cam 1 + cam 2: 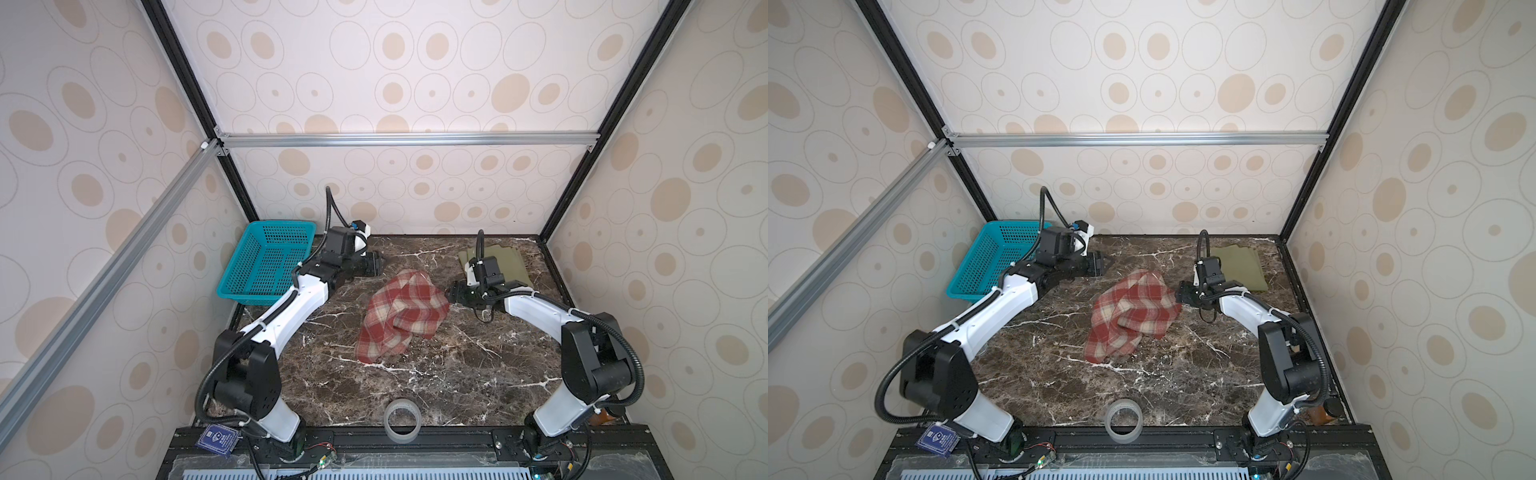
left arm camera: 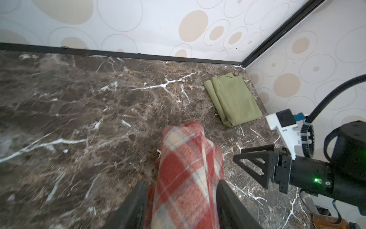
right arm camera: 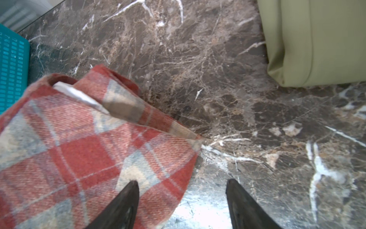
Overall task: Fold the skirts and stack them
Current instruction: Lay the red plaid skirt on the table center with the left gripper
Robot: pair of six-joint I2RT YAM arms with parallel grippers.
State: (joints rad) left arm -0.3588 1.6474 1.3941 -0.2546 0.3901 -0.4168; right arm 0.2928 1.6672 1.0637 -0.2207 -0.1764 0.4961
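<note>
My left pincer (image 2: 181, 183) and right pincer (image 3: 182, 180) gape empty, crumpled plaid skirt (image 1: 401, 316) between them; I'm on its fold, next needing firm corner grips.

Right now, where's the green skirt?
In both top views the olive-green skirt lies folded flat in the table's far right corner, partly behind the right arm, well clear of the plaid skirt crumpled mid-table.
</note>
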